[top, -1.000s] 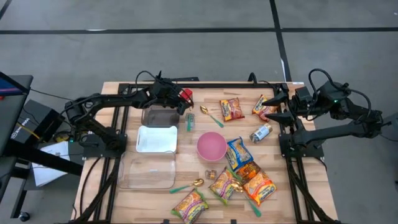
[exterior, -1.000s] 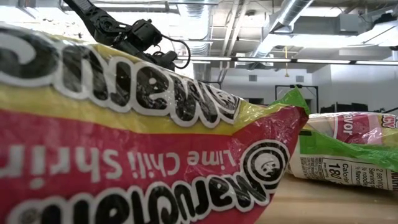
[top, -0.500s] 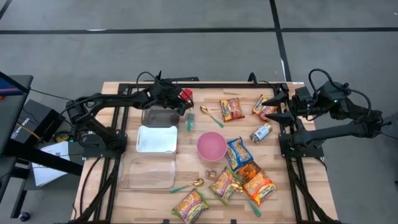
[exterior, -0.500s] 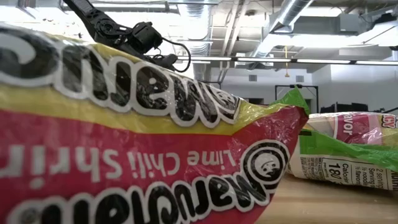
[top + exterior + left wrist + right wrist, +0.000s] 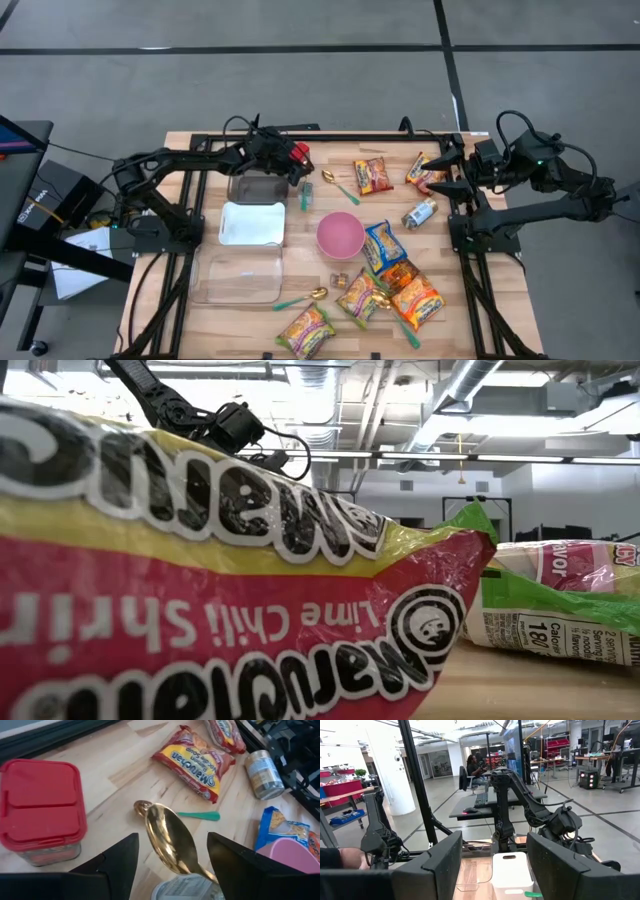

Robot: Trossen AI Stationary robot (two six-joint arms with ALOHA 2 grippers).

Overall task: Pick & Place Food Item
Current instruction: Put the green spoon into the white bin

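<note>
the left gripper [image 5: 170, 857] hovered at the far side of the table, fingers parted, with a gold spoon [image 5: 172, 845] between them; whether they bore on it could not be told. the red-lidded jar [image 5: 41, 810] stood just beside. the right gripper [image 5: 440, 170] waited, fingers apart and empty. containers [image 5: 251, 222] held no food; noodle packets [image 5: 372, 175] lay untouched, so placement remained undone.

bowl [image 5: 340, 235] mid-table, trays [image 5: 251, 223] left — packets [image 5: 405, 290] right

Pink bowl [image 5: 340, 235], red-lidded container [image 5: 41, 810]
</note>
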